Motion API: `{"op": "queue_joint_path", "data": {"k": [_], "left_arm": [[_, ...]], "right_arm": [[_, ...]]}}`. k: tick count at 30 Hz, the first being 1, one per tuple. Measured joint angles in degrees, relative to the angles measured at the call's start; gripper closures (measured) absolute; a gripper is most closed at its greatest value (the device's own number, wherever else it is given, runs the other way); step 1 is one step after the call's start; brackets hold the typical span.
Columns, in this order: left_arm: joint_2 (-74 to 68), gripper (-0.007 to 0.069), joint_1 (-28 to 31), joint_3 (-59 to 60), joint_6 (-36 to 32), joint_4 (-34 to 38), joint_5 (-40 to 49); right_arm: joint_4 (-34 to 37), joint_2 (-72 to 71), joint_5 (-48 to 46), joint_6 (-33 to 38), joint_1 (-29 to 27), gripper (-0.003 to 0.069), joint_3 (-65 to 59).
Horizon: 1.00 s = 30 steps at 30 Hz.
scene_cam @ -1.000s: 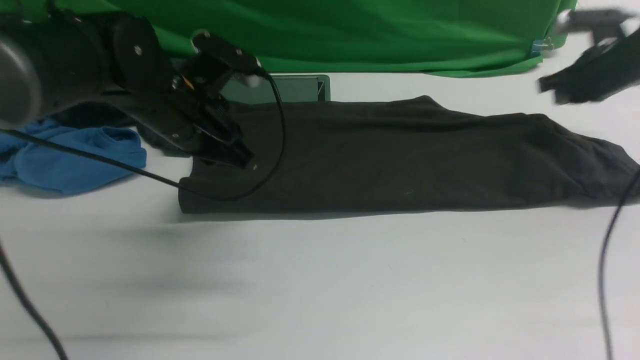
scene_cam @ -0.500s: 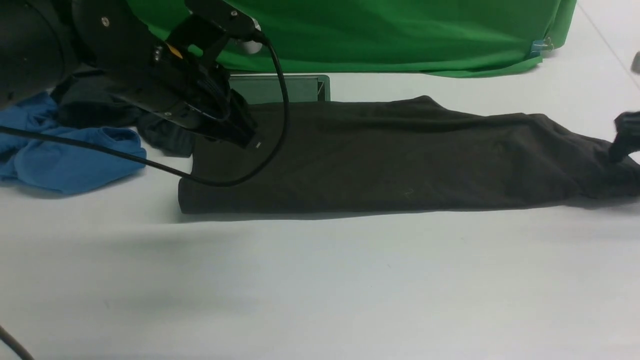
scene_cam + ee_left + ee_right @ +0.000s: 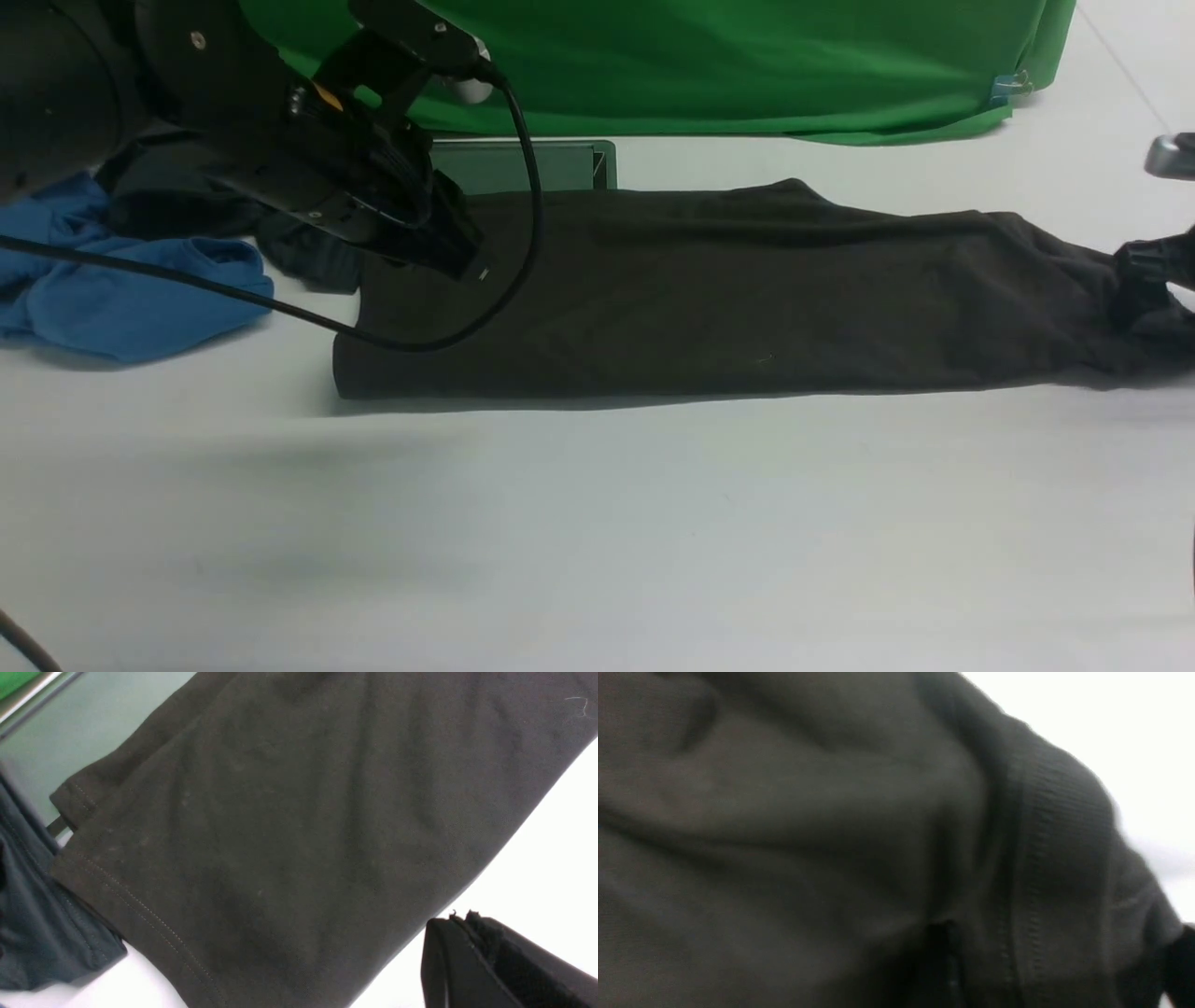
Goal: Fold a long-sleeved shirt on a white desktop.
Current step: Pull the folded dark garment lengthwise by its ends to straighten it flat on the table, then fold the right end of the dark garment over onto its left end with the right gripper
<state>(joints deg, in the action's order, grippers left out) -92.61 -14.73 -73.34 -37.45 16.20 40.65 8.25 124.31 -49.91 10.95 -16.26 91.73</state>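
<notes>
The long-sleeved shirt (image 3: 728, 299) lies in a long brownish-black band across the white desktop (image 3: 597, 541). Its stitched hem (image 3: 140, 905) is at the left end. My left gripper (image 3: 471, 266) hovers well above that end, shut and empty; in the left wrist view its closed tips (image 3: 460, 921) show against bare desktop beside the shirt's long edge. My right gripper (image 3: 1146, 273) is low on the shirt's right end. In the right wrist view its dark fingers (image 3: 943, 961) stand wide apart, open, with the ribbed collar band (image 3: 1059, 858) between them.
A bright blue garment (image 3: 121, 299) and a smaller dark charcoal garment (image 3: 308, 259) lie at the left, behind my left arm. A green cloth (image 3: 700, 65) hangs along the back, with a flat grey-green panel (image 3: 532, 166) in front of it. A black cable (image 3: 280, 319) crosses the shirt's left end.
My right gripper has come down from the upper right to the shirt's right end and opened. My left arm rose a little off the shirt, then held still.
</notes>
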Motion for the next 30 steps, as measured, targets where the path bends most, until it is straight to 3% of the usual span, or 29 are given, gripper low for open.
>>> {"op": "queue_joint_path", "data": {"k": [1,2,6,16,24,30], "left_arm": [[0.0,0.0606,0.0,0.0,-0.1,0.0,0.0],[0.0,0.0606,0.0,0.0,-0.7,-0.1,0.0],[0.0,0.0606,0.0,0.0,-1.3,-1.1,0.3],[0.0,0.0606,0.0,0.0,-1.4,-3.2,2.5],[0.1,0.0606,2.0,0.0,1.1,-8.7,2.9],[0.2,0.0606,8.5,-1.5,0.3,-4.4,1.4]], "right_arm": [[0.0,0.0,0.0,0.2,0.0,0.0132,0.0],[0.3,0.0,0.0,1.8,0.5,0.0265,0.0],[0.6,0.1,-0.1,3.5,0.4,0.0545,0.0],[-3.3,-1.2,-2.2,0.7,-8.3,0.0565,-0.1],[-3.7,-5.7,-5.2,0.6,-8.6,0.0565,-0.1],[-3.5,-15.2,-6.8,0.6,-8.0,0.0565,-0.1]]}}
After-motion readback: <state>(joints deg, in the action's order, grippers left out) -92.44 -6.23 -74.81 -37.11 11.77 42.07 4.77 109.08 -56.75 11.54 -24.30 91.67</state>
